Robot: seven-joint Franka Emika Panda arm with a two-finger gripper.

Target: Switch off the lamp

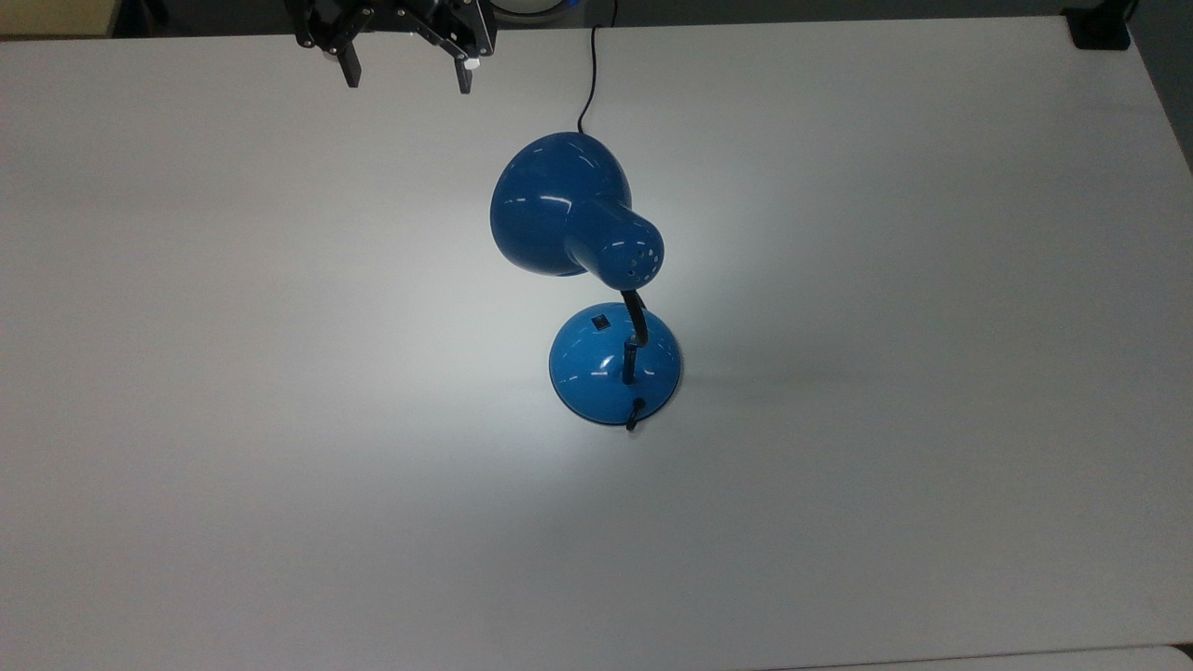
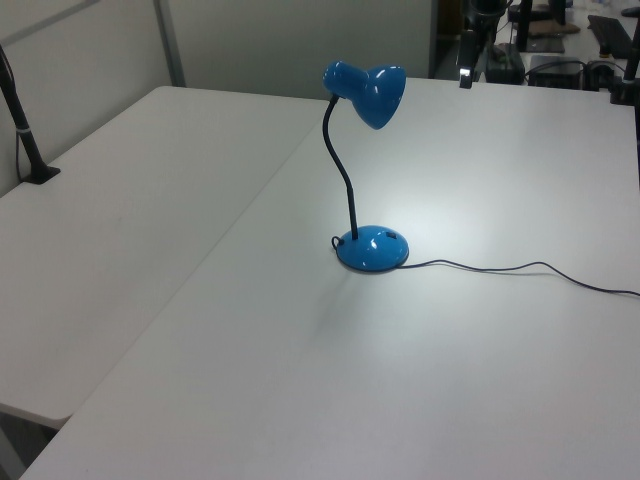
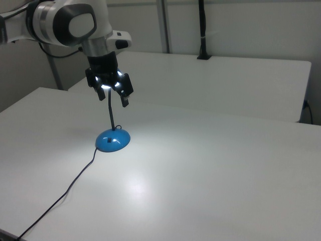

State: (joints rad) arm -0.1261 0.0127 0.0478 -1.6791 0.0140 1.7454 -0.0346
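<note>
— Near the middle of the tabletop (image 1: 280, 373), what stands there?

— The lamp (image 1: 587, 280), lit: a pale pool of light lies on the white surface around its round blue base (image 1: 615, 365). The shade (image 1: 559, 205) leans from the black gooseneck (image 2: 345, 170) toward the far edge in the top view, and the cord (image 2: 520, 268) trails off toward the left view's right edge.

— And the arm?

— The gripper (image 1: 406, 65) hangs above the tabletop's far edge in the top view, well apart from the base, fingers spread with nothing between them.

— So which step is this?

— By my reading the very start: the approach to the switch is not yet made. The small black switch (image 1: 600, 322) sits on the dome of the base, on the side facing the shade.

— What does the next move ask?

— Coming down past the shade without knocking it, then one fingertip pressing squarely on that switch. The base is light and glossy; a sideways push could slide it.
</note>
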